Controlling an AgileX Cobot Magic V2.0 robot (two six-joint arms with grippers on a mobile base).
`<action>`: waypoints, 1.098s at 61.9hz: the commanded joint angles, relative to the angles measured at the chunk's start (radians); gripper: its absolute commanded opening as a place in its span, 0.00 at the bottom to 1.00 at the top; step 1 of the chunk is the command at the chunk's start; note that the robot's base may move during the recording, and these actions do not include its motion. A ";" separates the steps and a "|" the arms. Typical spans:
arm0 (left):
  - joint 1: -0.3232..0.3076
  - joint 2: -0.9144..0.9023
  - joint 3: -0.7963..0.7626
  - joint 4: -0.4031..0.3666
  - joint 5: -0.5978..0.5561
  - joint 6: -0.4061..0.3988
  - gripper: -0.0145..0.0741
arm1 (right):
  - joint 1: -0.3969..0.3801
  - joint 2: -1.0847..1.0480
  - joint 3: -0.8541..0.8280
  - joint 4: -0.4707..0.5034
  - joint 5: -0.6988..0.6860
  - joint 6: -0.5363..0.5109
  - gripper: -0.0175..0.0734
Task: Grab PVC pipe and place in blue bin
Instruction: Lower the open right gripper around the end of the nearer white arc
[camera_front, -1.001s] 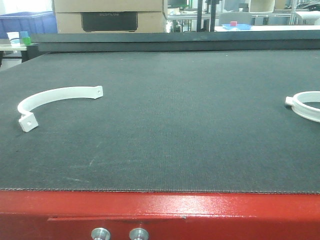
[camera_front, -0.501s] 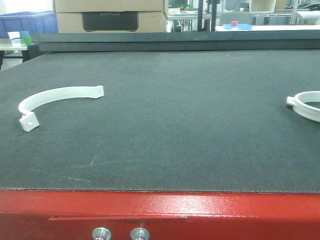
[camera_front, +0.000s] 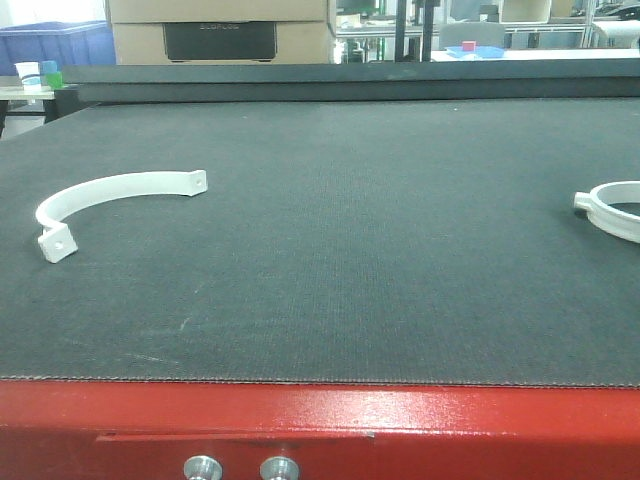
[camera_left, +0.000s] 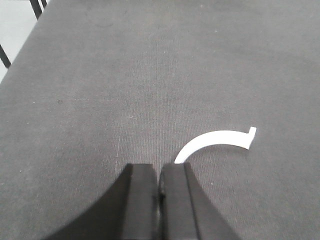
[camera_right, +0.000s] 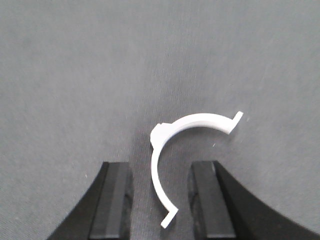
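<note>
Right pipe (camera_right: 200, 120): flat on table (camera_front: 350, 250), at right edge. You see right gripper (camera_right: 159, 170) spread wide, one finger either side of it. Left pipe (camera_front: 110, 188): near left edge, just ahead of left gripper (camera_left: 160, 172), fingers pressed together, holding nothing. Bin (camera_front: 50, 40): beyond far-left corner.

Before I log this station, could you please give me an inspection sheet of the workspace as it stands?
Surface: dark grey mat, flat.
Job's things: left white half-ring lies flat near the left side; right white half-ring at the right edge, partly out of frame; blue bin beyond the table, back left.
Clutter: nothing seen.
Claws: left claw shut and empty, over the mat; right claw open, one end of a half-ring showing between its fingers, not gripped.
Cables: nothing seen.
Surroundings: cardboard box behind the table; cups at far left.
</note>
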 joint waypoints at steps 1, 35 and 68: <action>0.002 0.034 -0.054 0.001 0.010 0.000 0.38 | -0.004 0.029 -0.010 -0.012 -0.020 -0.010 0.39; 0.002 0.226 -0.154 0.001 0.007 0.000 0.47 | -0.004 0.234 -0.104 -0.089 0.052 -0.028 0.45; 0.002 0.270 -0.155 0.001 -0.071 0.000 0.47 | 0.017 0.340 -0.109 -0.101 -0.006 -0.028 0.54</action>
